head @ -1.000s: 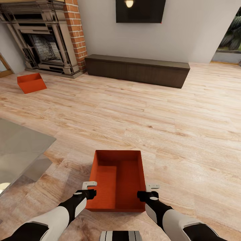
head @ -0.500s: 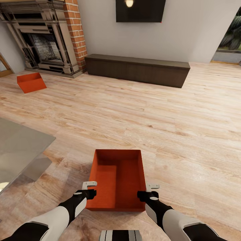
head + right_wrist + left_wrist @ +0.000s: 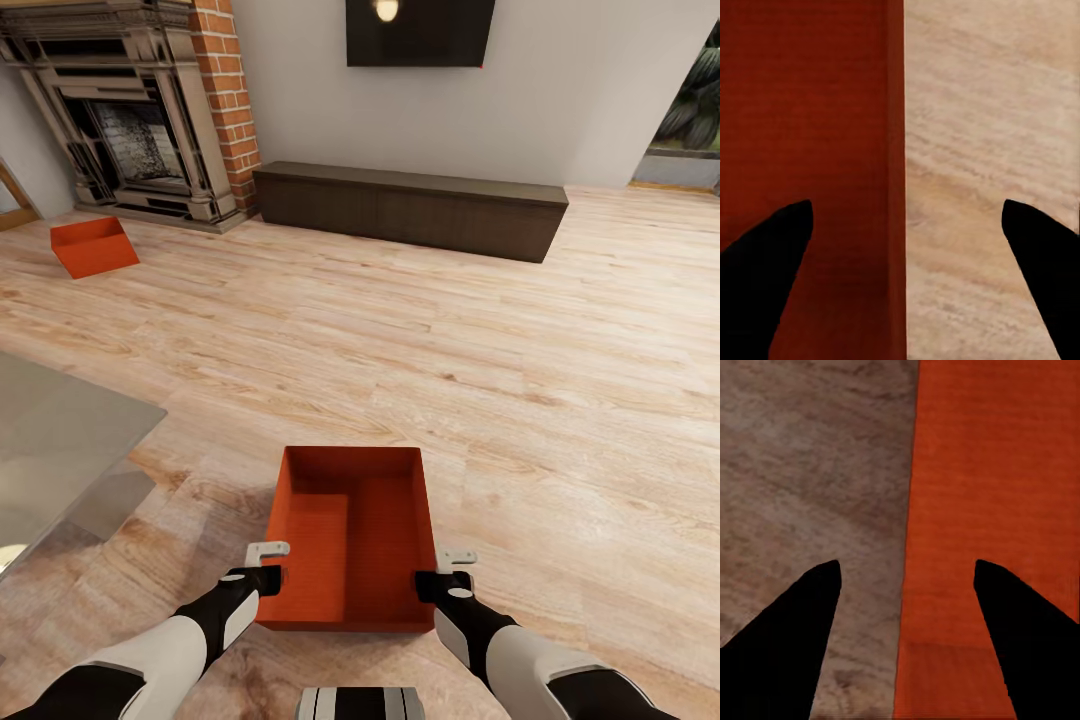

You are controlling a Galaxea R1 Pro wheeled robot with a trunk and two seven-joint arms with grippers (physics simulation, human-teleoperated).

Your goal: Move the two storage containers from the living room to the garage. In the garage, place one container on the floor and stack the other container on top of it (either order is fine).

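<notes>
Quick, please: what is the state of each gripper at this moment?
Left gripper: open, fingers astride the left wall of the near orange-red rectangular open bin.
Right gripper: open, fingers astride that bin's right wall.

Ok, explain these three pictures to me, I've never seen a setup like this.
This is a simulated two-armed robot in a living room. The big picture comes from a camera on its head, looking down over both arms. The two smaller ones come from cameras at each wrist, looking along that hand's two dark fingers. On the wood floor right before the robot sits an open orange bin. The left hand and right hand are both open, each with a side wall of the bin between its fingers, one finger inside, one outside. Nothing is gripped yet. A second bin lies near the fireplace.
</notes>
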